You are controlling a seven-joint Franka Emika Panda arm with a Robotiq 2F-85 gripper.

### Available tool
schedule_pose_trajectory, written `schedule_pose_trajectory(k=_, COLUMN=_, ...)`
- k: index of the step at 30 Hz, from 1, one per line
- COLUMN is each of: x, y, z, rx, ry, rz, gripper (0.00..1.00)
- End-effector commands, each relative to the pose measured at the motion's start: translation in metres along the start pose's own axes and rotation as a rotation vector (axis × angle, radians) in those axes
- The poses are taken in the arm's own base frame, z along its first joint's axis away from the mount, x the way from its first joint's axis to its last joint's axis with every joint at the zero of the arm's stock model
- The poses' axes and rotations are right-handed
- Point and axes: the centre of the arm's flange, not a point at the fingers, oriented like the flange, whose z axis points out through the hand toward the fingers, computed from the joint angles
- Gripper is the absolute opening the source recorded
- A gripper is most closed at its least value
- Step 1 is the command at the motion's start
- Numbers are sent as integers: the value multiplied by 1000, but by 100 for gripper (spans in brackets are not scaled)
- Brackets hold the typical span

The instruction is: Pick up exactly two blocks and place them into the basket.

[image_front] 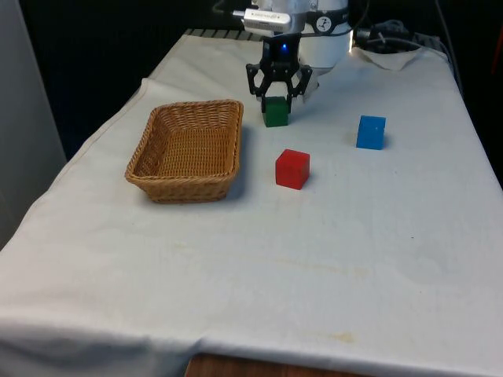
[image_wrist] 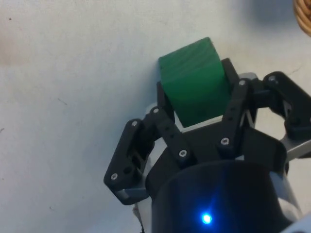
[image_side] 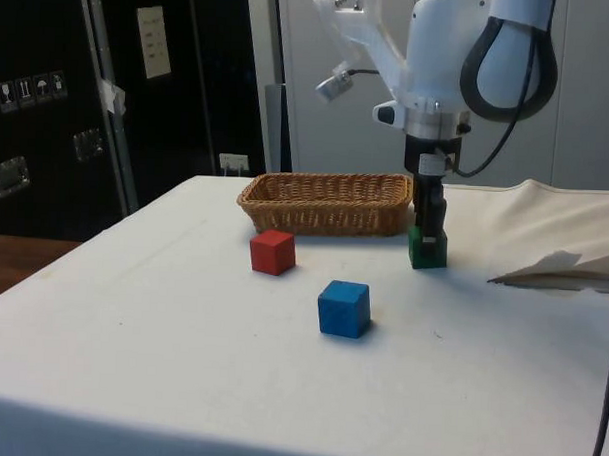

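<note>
Gripper (image_front: 276,96) sits clamped on the green block (image_front: 276,111), just beside the basket (image_front: 157,187) on the front view's right. Side view: block on the counter (image_side: 180,364), so we'd lift straight before swinging over. Wrist view: fingers (image_wrist: 165,104) hug both sides. Basket looks empty.

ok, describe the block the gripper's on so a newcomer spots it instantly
Start at the wicker basket on the white cloth. Just off its far corner, on the front view's right, sits the green block, between the gripper fingers. The red block and blue block stand free.
</note>
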Motion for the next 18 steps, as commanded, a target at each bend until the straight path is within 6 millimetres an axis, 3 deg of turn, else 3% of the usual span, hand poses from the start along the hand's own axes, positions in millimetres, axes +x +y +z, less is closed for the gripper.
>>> schedule_pose_trajectory(k=1, x=-1, y=0, z=0, rx=1, ry=-2, rz=0, gripper=1)
schedule_pose_trajectory(k=9, x=-1, y=0, z=1, rx=1, ry=-3, rz=0, gripper=2)
schedule_pose_trajectory(k=18, x=5, y=4, z=-15, rx=13, ry=25, rz=26, gripper=2)
